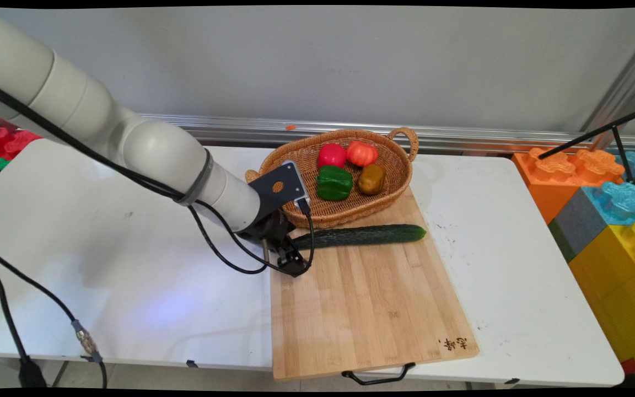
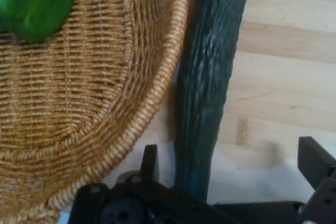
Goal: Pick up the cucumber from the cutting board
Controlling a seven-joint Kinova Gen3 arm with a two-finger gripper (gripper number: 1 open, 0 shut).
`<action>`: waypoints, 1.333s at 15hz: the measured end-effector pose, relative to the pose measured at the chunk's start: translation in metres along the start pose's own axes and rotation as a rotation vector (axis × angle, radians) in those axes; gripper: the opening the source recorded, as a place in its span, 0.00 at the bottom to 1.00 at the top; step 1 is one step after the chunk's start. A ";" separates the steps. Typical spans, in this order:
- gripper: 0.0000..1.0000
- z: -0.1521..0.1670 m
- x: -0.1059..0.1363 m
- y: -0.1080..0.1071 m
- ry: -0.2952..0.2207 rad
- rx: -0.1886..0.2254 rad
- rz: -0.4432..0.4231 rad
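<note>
The end effector (image 1: 289, 255) sits low over the left edge of the cutting board (image 1: 367, 298), its two fingers spread apart, one on each side of the cucumber's (image 1: 359, 235) near end. In the hand view the dark, ribbed cucumber (image 2: 207, 87) runs up between the fingers (image 2: 315, 161) with a clear gap on the wide side, so nothing is clamped (whether the narrower finger touches the skin, I cannot tell). The cucumber lies flat along the board's far edge, its stem end toward the end effector and its other end pointing to about 3 o'clock from it.

Just beyond the cucumber, toward 12 o'clock, the wicker basket (image 1: 389, 193) rests partly on the board's far end, its woven rim (image 2: 152, 103) right beside the cucumber. Inside it lie a green pepper (image 1: 334, 183), a red pepper (image 1: 332, 155), an orange-red tomato-like piece (image 1: 362, 153) and a brownish-yellow pepper (image 1: 372, 178); the green one (image 2: 34, 1) shows at the hand view's upper left.

The board lies on the white tabletop (image 1: 130, 264), its black handle (image 1: 378, 376) at 6 o'clock over the near edge. Big coloured building blocks (image 1: 604, 215) stand off to the 3 o'clock side, well apart from the board.
</note>
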 end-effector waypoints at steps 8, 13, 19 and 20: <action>1.00 0.011 -0.007 0.001 -0.010 -0.026 -0.095; 1.00 0.017 -0.005 0.008 0.002 -0.080 -0.157; 1.00 0.020 0.001 0.010 0.028 -0.100 -0.164; 1.00 0.020 0.001 0.010 0.032 -0.101 -0.160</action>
